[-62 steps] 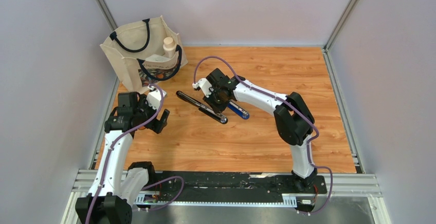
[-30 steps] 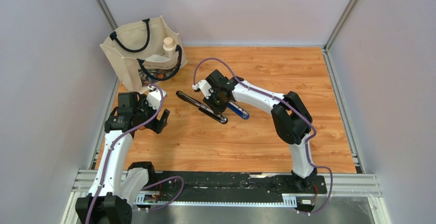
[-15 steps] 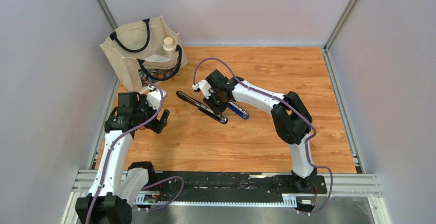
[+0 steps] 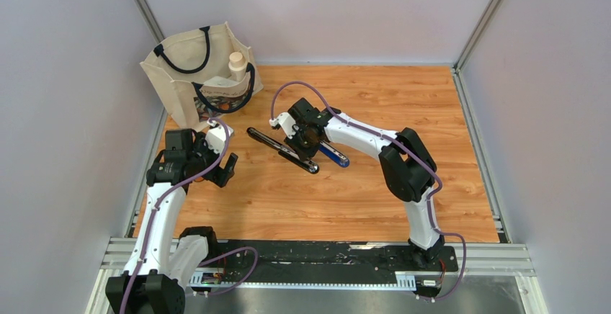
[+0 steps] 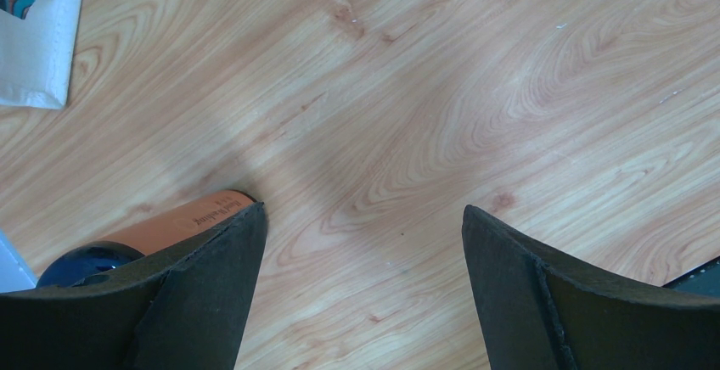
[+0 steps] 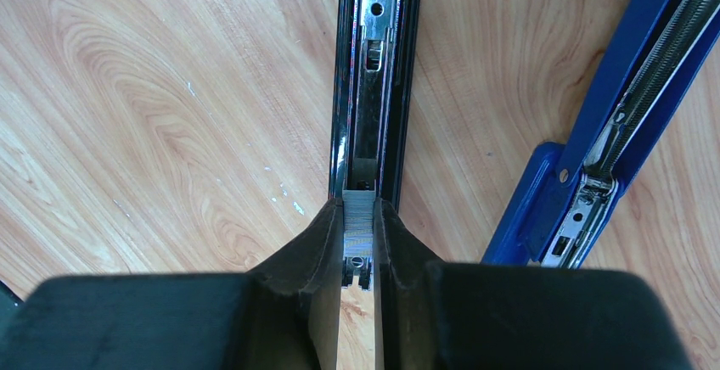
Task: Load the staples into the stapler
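Note:
In the right wrist view my right gripper [image 6: 358,215] is shut on a short grey strip of staples [image 6: 358,217]. The strip sits over the near end of the open channel of a black stapler [image 6: 374,90]. That stapler lies opened flat on the wooden table. In the top view the right gripper [image 4: 306,138] is over the black stapler [image 4: 277,145]. A blue stapler [image 6: 632,81] lies open just to the right, also seen in the top view [image 4: 334,155]. My left gripper [image 5: 363,217] is open and empty above bare wood. The white staple box is out of view.
A cream tote bag [image 4: 200,73] with a bottle in it stands at the back left; its corner shows in the left wrist view [image 5: 38,39]. An orange-labelled object with a dark blue end [image 5: 182,221] lies by the left finger. Grey walls enclose the table [image 4: 403,98].
My right gripper has stayed in place over the black stapler. The left arm has not moved.

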You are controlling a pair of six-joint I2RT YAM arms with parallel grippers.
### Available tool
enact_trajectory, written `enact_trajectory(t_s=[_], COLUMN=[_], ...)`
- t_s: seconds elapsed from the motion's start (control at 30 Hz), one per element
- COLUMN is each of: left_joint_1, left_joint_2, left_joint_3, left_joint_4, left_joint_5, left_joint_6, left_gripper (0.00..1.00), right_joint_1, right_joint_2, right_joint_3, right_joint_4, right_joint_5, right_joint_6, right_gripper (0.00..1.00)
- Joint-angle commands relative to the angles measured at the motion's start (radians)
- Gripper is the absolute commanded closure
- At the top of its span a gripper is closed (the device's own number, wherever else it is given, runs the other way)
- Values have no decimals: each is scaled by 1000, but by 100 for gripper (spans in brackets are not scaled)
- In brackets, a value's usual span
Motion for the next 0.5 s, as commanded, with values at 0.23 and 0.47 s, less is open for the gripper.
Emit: enact_trajectory(t_s=[0.23, 0.47], left_joint_1=[6, 4], left_joint_2=[1, 4], left_joint_3=[-2, -2], left_joint_4=[28, 27], left_joint_5=[20, 22], left_joint_6=[24, 23], left_gripper=[7, 7], right_joint_1=[2, 4], right_joint_2=[24, 27], right_joint_3=[23, 23], right_joint_4=[-5, -5], right_joint_5=[1, 5], right_joint_6=[-13, -13], right_gripper=[80, 78])
